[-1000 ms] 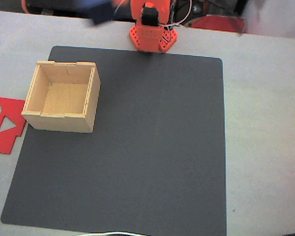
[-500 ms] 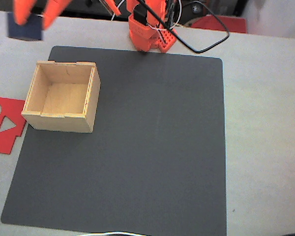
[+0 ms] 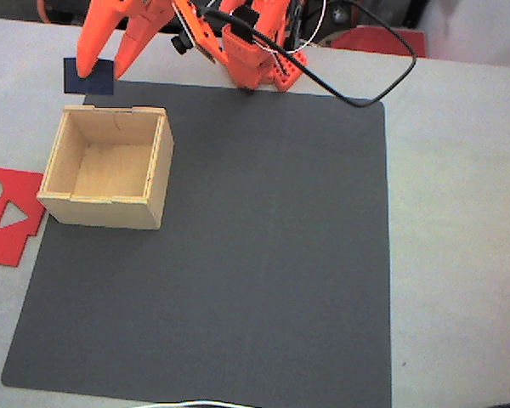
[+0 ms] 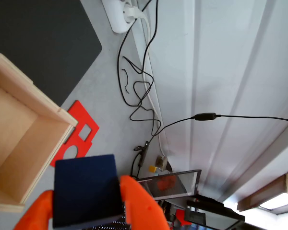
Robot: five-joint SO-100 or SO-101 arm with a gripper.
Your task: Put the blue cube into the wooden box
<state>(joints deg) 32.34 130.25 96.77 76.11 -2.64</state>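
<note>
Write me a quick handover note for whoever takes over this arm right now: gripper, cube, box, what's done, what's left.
Gripper: jaws shut on the blue cube, held up in the air.
Wooden box: open and empty, on the dark mat's left side in the fixed view. There the cube shows just past the box's far wall.
Done: cube picked up and carried near the box.
Left: move over the opening, lower, release.

Bright orange plastic arm [image 3: 238,42], tapered orange end effector [image 3: 107,64] fingers, black cable [image 3: 365,93] looping off, perforated base [image 3: 263,68]

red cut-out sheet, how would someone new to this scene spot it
In the fixed view, find the dark mat, then the wooden box on its left part. The red cut-out sheet lies flat left of the box, the only flat red piece with shaped holes.
</note>
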